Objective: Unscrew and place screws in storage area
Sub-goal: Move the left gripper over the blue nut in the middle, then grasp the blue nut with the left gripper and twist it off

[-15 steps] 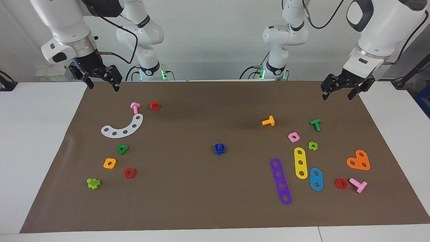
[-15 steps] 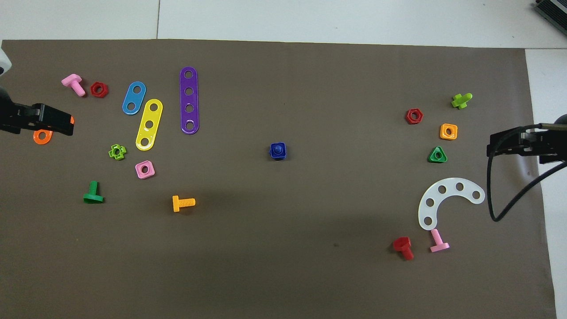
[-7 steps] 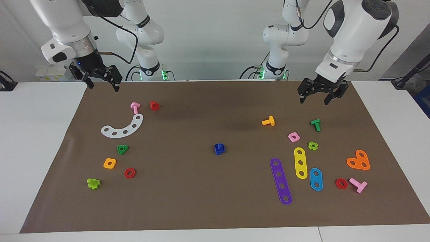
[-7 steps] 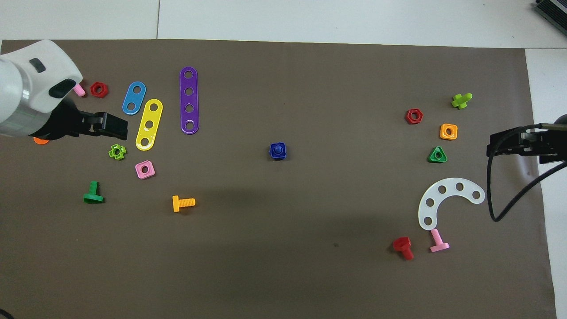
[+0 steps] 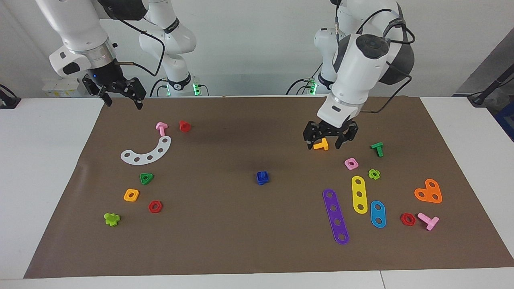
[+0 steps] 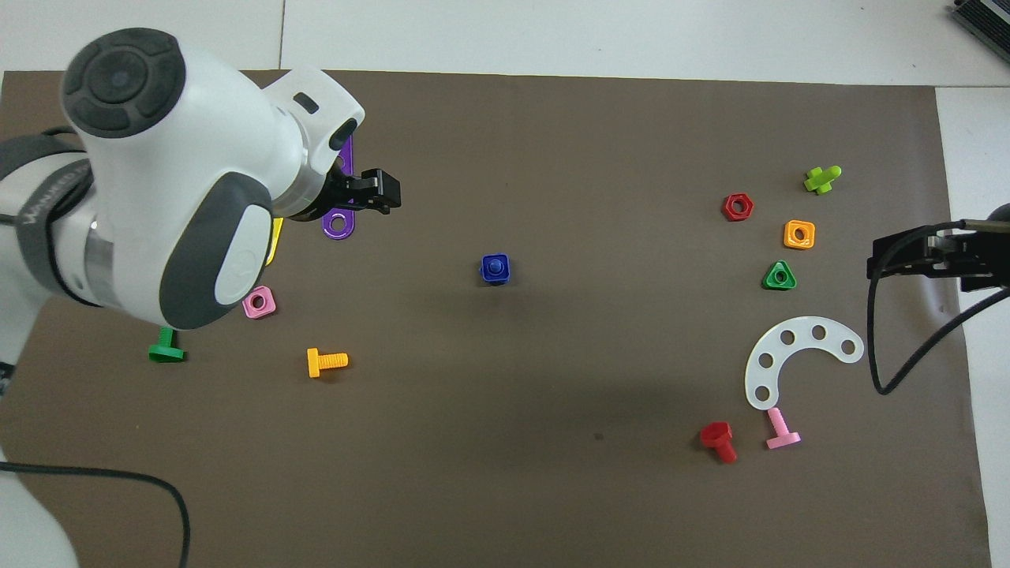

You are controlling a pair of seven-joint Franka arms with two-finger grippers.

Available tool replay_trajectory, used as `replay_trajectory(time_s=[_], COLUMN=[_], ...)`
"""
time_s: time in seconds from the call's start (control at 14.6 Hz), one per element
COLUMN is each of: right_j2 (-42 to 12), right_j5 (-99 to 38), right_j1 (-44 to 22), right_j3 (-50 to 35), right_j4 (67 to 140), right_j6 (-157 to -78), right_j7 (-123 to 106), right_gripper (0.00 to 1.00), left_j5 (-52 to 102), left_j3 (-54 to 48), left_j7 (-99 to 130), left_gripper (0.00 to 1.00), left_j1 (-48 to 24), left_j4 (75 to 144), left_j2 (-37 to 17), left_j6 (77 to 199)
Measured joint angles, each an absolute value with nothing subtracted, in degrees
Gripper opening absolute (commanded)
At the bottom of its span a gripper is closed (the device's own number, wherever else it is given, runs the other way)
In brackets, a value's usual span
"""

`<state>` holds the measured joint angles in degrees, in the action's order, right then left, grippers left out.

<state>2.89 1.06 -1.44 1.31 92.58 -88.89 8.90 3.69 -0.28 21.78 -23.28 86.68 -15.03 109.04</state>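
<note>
The blue screw (image 5: 262, 177) stands in a blue square nut at the middle of the brown mat; it also shows in the overhead view (image 6: 495, 268). The storage area lies toward the right arm's end, around the white curved strip (image 5: 146, 152) (image 6: 797, 359), the green triangular nut (image 5: 146, 178), the orange square nut (image 5: 131, 195) and the red hexagonal nut (image 5: 155, 206). My left gripper (image 5: 324, 143) (image 6: 379, 193) is open and empty, in the air over the mat by the purple strip, apart from the screw. My right gripper (image 5: 123, 101) (image 6: 880, 264) is open and waits over the mat's edge.
Toward the left arm's end lie a green bolt (image 5: 377, 149), a pink square nut (image 5: 351, 163), purple (image 5: 335, 216), yellow (image 5: 359, 194) and blue (image 5: 378, 214) strips and an orange heart plate (image 5: 429, 191). A pink bolt (image 5: 161, 128) and a red bolt (image 5: 184, 126) lie by the white strip.
My left arm has swung in from the mat's corner toward the middle and its gripper has come lower, near the purple strip. The right arm and the parts have not moved.
</note>
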Motion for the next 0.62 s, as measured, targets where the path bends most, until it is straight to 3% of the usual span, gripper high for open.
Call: replay_trajectory(time_s=[0.62], right_j2=[2.89], right_j5=[1.06], right_j1=[-1.44], right_j3=[1.31], right_j4=[92.59], right_j6=[-88.89], right_j7=[8.9], right_gripper=[1.0], left_j5=[3.52], left_j3=[-0.18], left_j7=[27.0], left_gripper=[0.91], left_j1=[-32.94], left_j4=[86.31], left_j2=[-28.45], left_j6=[126.35])
